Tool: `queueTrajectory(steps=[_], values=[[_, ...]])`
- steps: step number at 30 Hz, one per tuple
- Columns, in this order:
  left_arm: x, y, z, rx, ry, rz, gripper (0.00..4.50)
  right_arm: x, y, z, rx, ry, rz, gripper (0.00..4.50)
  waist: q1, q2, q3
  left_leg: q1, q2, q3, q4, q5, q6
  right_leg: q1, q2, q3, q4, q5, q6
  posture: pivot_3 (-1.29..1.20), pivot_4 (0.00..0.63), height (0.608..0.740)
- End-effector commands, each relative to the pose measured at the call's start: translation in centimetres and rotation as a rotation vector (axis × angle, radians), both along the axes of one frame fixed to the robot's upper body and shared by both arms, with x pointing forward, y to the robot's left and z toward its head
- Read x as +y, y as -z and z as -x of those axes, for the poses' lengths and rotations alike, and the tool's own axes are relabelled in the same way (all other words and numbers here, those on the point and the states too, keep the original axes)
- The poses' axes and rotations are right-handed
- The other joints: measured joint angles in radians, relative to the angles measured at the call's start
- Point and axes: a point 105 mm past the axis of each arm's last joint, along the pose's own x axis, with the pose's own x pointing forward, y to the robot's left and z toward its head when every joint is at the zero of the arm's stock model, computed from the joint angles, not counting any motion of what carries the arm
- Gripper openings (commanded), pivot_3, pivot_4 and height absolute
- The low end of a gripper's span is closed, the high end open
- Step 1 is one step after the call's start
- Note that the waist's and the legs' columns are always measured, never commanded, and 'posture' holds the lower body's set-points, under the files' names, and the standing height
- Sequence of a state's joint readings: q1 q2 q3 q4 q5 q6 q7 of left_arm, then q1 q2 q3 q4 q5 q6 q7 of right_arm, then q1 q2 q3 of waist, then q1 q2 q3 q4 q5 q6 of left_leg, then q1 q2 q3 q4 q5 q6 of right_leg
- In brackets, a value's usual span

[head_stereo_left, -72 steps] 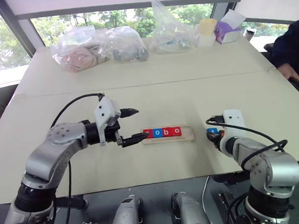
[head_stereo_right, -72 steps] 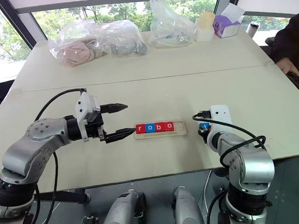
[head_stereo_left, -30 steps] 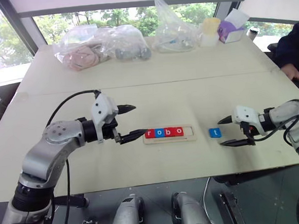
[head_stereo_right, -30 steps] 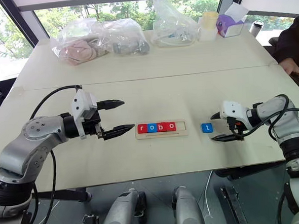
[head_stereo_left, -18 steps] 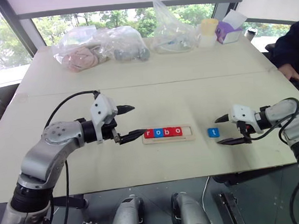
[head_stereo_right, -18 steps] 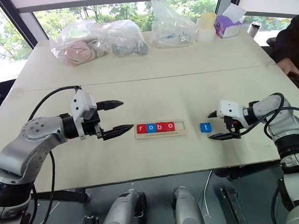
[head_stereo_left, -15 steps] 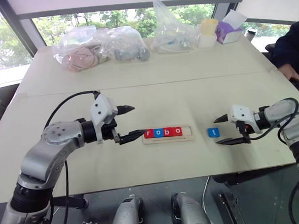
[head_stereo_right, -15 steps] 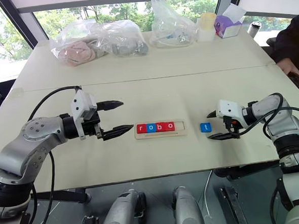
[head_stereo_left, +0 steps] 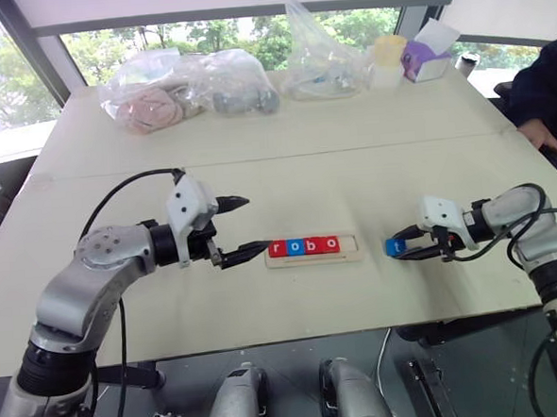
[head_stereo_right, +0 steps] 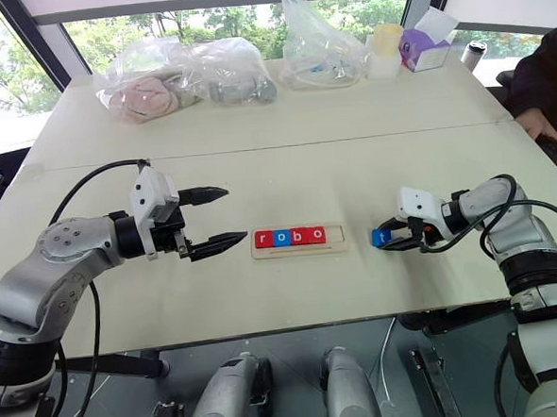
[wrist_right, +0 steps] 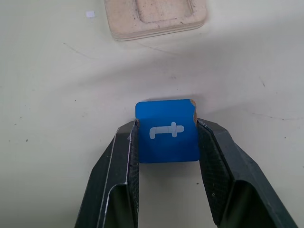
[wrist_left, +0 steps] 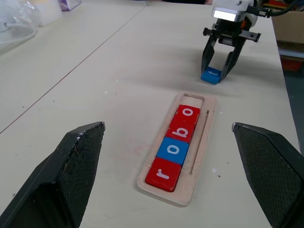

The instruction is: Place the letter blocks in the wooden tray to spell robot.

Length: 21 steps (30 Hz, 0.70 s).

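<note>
- Blue t block (wrist_right: 167, 130) sits pinched between the two black fingers (wrist_right: 119, 175) of the right gripper (head_stereo_left: 415, 243), lying flat on the desk (head_stereo_left: 286, 180); contact on both side faces reads clearly in the right wrist view.
- Landmark: wooden tray (head_stereo_left: 315, 258). The t block lies on the desk off the tray's empty end, on the robot's right, near but apart from it.
- Tray's long axis runs left–right across the desk, and the t block lies roughly in line with it. Judgement: the coming move is a short carry leftward along that axis into the last slot.
- Right arm is nearer the open slot. Left gripper (head_stereo_left: 240, 230) hovers off the tray's opposite end, by the r, fingers spread wide, holding nothing.
- Count: five letter blocks. Four in the tray (wrist_left: 174, 149), reading r, o, b, o (three red, one blue); one blue t outside. One tray; one slot (wrist_left: 193, 100) vacant.
</note>
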<state>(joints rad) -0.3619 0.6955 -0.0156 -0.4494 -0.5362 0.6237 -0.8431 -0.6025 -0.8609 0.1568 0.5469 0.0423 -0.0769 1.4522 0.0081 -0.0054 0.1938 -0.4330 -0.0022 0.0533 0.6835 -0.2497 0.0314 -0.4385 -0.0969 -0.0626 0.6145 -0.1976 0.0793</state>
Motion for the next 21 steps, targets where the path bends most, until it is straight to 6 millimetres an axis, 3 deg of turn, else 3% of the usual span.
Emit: queueTrajectory(steps=[1, 8, 21], values=[[-0.1, -0.9, 0.4, -0.041, 0.01, 0.008, 4.5, 3.1, -2.8, -0.5, -0.086, -0.087, -0.044, 1.14, -0.001, 0.0, 0.0, 0.0, 0.0, 0.0, 0.0, 0.0, 0.0, 0.0, 0.0, 0.0, 0.0, 0.0, 0.0, 0.0, 0.15, 0.725], [-0.3, -1.0, 0.4, -0.044, 0.018, 0.009, 4.5, 7.2, -3.7, -0.3, -0.1, -0.202, -0.065, 1.14, 0.006, 0.0, 0.0, 0.0, 0.0, 0.0, 0.0, 0.0, 0.0, 0.0, 0.0, 0.0, 0.001, 0.0, 0.0, 0.0, 0.15, 0.725], [-0.1, -0.8, 0.8, -0.043, -0.008, 0.012, 4.5, 7.5, -2.3, -1.0, -0.096, -0.211, -0.03, 1.14, 0.004, 0.0, 0.0, 0.0, 0.0, 0.0, 0.0, 0.0, 0.0, -0.001, 0.0, 0.0, 0.001, 0.0, 0.0, 0.0, 0.15, 0.725]])
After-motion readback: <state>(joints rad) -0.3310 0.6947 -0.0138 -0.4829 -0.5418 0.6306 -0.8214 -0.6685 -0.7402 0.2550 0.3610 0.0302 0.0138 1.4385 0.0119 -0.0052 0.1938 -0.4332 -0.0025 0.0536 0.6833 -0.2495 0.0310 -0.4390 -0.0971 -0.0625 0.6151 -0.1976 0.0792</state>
